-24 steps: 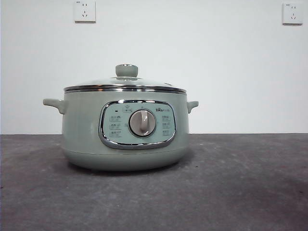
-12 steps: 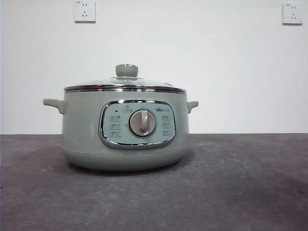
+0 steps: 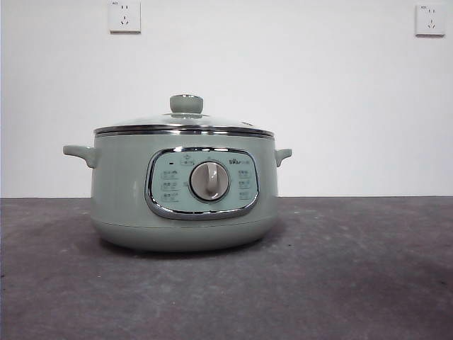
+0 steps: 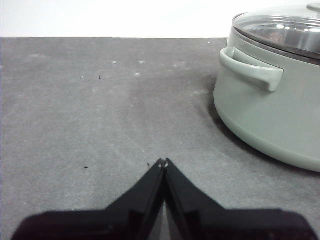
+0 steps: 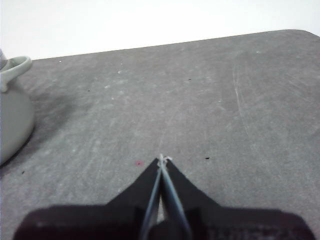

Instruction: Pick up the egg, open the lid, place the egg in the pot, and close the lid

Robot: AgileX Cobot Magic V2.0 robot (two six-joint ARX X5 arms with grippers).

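The pale green pot (image 3: 184, 191) stands on the dark table with its control panel and silver dial facing the front view. The glass lid (image 3: 184, 122) with its green knob sits closed on it. The egg is out of view. My left gripper (image 4: 163, 162) is shut and empty, low over the bare table beside the pot's side handle (image 4: 252, 70); the pot (image 4: 270, 110) and lid (image 4: 285, 27) show there. My right gripper (image 5: 161, 159) is shut and empty over the table on the pot's other side, with the pot's edge (image 5: 12, 115) in sight.
The grey table (image 3: 340, 269) stretches around the pot. A white wall stands behind with two sockets (image 3: 124, 15) (image 3: 429, 19). The table's rounded far corner (image 5: 300, 34) shows in the right wrist view.
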